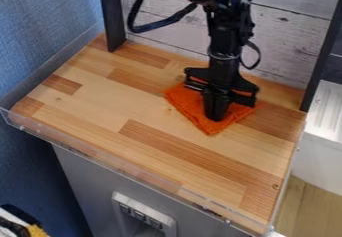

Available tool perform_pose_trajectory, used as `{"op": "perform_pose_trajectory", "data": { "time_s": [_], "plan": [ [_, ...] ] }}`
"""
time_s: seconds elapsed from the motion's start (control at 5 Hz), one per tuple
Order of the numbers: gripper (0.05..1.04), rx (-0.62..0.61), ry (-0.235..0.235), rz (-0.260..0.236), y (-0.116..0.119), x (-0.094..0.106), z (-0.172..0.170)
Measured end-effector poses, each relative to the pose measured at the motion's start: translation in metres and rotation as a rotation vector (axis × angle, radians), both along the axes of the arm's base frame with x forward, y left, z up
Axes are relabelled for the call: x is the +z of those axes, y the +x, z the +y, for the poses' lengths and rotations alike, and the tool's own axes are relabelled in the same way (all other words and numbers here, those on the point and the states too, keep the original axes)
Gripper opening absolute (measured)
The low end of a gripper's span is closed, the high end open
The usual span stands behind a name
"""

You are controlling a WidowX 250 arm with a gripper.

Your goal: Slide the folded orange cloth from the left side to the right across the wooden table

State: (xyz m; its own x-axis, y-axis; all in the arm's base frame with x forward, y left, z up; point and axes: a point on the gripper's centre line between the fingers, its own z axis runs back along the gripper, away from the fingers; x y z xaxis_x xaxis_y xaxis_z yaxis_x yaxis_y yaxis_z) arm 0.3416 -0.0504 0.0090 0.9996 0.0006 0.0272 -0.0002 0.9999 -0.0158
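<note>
1. Orange cloth (188, 103) on wooden surface (100, 98), just right of the frame's centre, one corner toward the bottom
2. Black end effector (215, 116) points down over its middle; the fingers are closed

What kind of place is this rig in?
Likely a small tabletop test station: wood-block worktop with a clear plastic edge strip, and a black arm over an orange cloth.
</note>
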Motion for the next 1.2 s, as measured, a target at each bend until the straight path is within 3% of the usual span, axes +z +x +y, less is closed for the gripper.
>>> {"op": "perform_pose_trajectory", "data": {
  "time_s": [0.2,0.4,0.6,0.8,1.0,1.2],
  "plan": [
    [0.081,-0.025,0.016,0.008,0.002,0.002,-0.007],
    [0.229,-0.049,0.027,0.055,-0.003,0.006,-0.013],
    [0.48,-0.068,0.033,0.082,-0.01,0.02,-0.008],
    [0.781,-0.046,0.028,0.064,-0.016,0.045,0.014],
    [0.995,-0.044,0.021,0.053,-0.026,0.059,0.033],
    [1.001,-0.031,0.018,0.039,-0.041,0.07,0.061]
  ]
}}
